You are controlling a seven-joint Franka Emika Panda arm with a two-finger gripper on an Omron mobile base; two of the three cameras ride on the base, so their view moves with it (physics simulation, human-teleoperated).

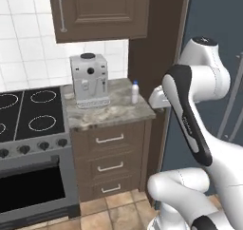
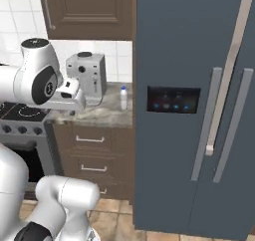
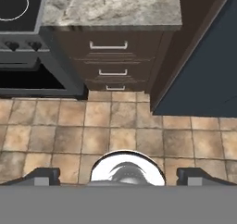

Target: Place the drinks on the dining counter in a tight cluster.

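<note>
Gripper wide open, holding nothing, fingertips far apart at the bottom of the hand view, pointing down at the tiled floor. Further off at 12 o'clock: brown drawers under a small marbled counter, stove at 10 o'clock. Small white bottle with blue cap stands upright on that counter (right of the coffee machine, apart from it). Fridge at 3 o'clock of the bottle.
</note>
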